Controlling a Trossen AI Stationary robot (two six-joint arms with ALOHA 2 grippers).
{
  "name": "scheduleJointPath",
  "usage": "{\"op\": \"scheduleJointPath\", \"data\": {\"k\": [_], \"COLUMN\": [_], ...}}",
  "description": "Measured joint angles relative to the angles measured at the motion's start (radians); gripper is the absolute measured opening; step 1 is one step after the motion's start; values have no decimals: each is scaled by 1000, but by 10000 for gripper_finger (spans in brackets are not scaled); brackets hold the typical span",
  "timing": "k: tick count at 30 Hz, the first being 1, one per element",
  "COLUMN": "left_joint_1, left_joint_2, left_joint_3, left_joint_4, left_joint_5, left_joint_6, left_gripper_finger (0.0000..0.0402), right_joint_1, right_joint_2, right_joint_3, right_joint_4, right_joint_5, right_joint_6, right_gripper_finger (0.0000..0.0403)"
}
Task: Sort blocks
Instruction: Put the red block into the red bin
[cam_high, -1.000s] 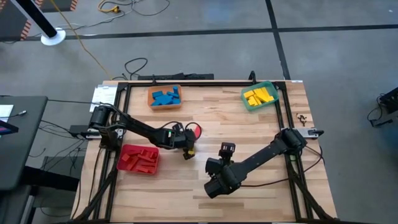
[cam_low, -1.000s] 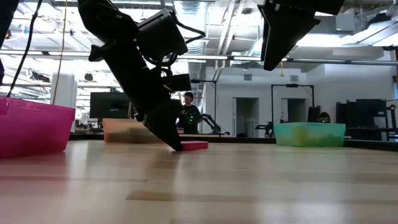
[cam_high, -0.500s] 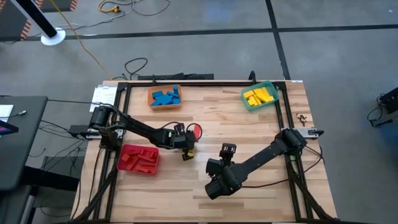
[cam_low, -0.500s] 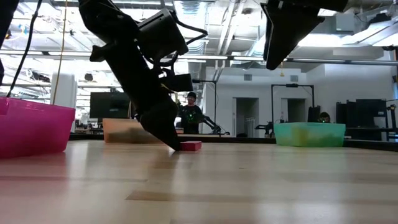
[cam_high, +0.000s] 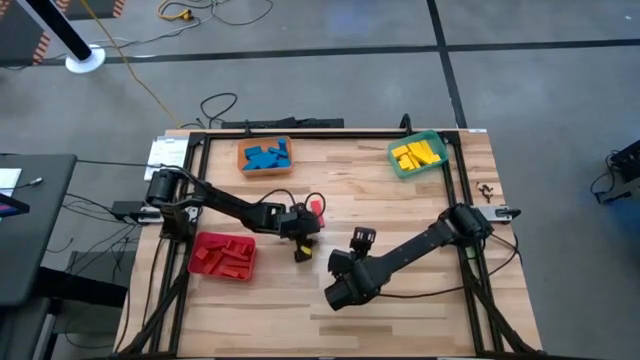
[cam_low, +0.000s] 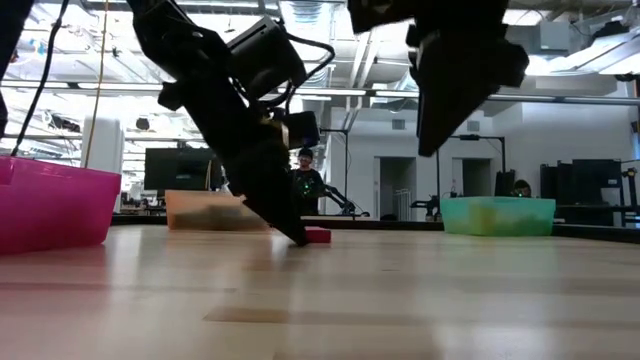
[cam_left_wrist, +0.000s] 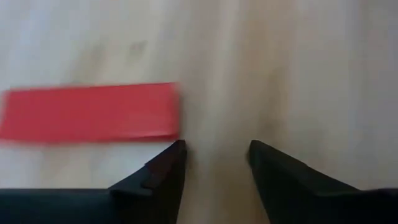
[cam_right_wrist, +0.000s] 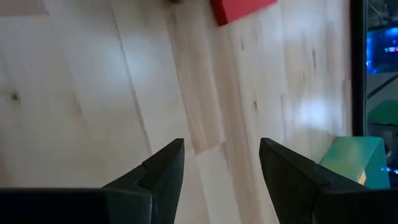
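A red block (cam_left_wrist: 90, 112) is seen flat on the bench (cam_left_wrist: 298, 74), just beyond the spread, empty left end effector (cam_left_wrist: 214, 155).

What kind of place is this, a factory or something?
More likely a robotics lab or workshop: a wooden table with two robot arms, cables across a concrete floor, and other rigs and a person in the open room behind.

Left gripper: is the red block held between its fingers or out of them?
Out. The left gripper is open on bare wood; the red block lies flat beside it.
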Motion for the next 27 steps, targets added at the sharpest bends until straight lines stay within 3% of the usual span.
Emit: {"op": "scheduleJointPath", "data": {"k": [4, 7, 11, 16, 19, 23, 27], "left_joint_1": [4, -5, -5, 7, 18, 47, 114], "left_joint_2": [2, 1, -12, -108, -208, -315, -335], "left_joint_3": [0, -1, 0, 0, 0, 1, 2], "left_joint_4": [85, 129, 98, -139, -299, -378, -369], "left_joint_5": [222, 272, 262, 246, 138, -22, 18], "left_joint_6": [40, 96, 140, 196, 254, 346, 418], "left_gripper_finger": [180, 179, 178, 178, 177, 177, 177], "right_joint_1": [0, -1, -14, -54, -86, -143, -200], "right_joint_2": [0, 0, 0, 0, 0, -1, 0], "right_joint_3": [-33, -64, -122, -184, -224, -260, -310], "right_joint_4": [22, 73, 221, 372, 496, 659, 819], "right_joint_5": [-2, -3, -13, -16, -12, 1, -2], "right_joint_6": [20, 23, 19, 20, 23, 4, -52], "right_gripper_finger": [223, 223, 223, 223, 223, 224, 238]}}
